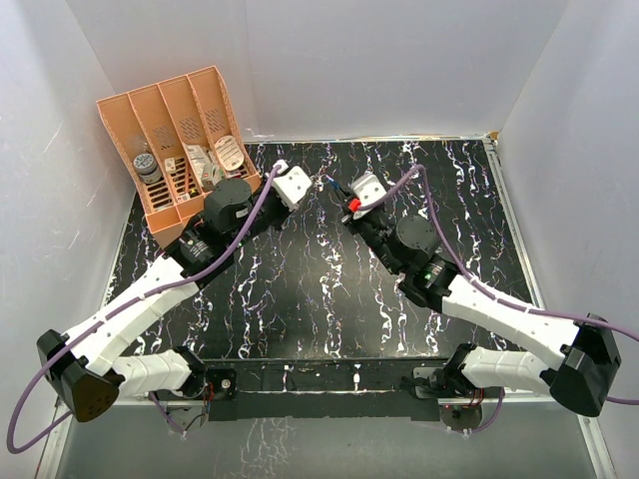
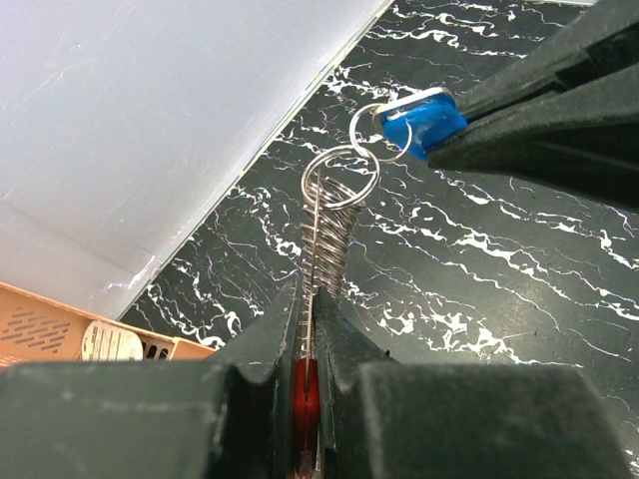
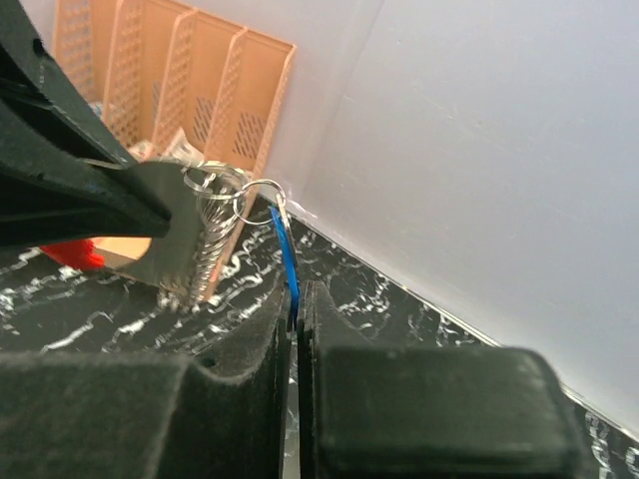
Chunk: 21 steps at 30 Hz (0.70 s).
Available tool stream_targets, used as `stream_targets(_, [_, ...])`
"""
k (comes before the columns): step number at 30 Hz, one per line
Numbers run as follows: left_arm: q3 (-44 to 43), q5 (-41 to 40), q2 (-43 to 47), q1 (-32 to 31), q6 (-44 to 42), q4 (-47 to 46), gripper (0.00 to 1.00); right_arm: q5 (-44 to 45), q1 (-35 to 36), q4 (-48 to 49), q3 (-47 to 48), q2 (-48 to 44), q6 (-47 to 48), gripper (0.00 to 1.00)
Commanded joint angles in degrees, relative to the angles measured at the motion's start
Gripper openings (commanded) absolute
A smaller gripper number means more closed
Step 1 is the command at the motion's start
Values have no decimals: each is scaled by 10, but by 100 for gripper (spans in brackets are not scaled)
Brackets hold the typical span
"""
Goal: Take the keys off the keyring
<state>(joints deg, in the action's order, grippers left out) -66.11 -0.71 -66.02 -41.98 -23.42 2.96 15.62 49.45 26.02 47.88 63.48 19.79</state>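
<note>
The keyring (image 2: 334, 239) shows as a silvery coil with a thin ring on top and a red piece (image 2: 307, 399) deep between my left fingers. My left gripper (image 2: 312, 294) is shut on it, jaws pressed against the coil's lower end. A small ring (image 2: 371, 125) links the coil to a blue-headed key (image 2: 424, 120). My right gripper (image 3: 298, 299) is shut on that key (image 3: 287, 259), seen edge-on. Both hold it above the table near the back wall. In the top view the key (image 1: 329, 183) hangs between the left gripper (image 1: 308, 187) and the right gripper (image 1: 346, 192).
An orange slotted rack (image 1: 175, 150) holding small items stands at the back left, close behind the left arm. The black marbled table (image 1: 319, 289) is walled in white at the back and both sides; the back wall (image 2: 150, 120) lies just beyond the grippers.
</note>
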Motion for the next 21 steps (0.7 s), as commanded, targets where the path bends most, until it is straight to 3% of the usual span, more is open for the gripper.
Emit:
stream_targets(1, [22,-76,39,11,6,-34,13,95,-10,-72,80,-1,61,0])
stream_targets(4, [36,-92,38,11,8,-53,24,124,-10,-154,139,10,68,0])
stream_targets(9, [55,-81,37,11,23,-89,30,132,-9,-252,228,24,61,0])
stream_targets(15, [67,-58,42,11,45,-150,31,111,-7,-271,249,16,64,0])
stream_targets(21, [62,-20,46,11,83,-234,25,107,-6,-286,252,15,69,0])
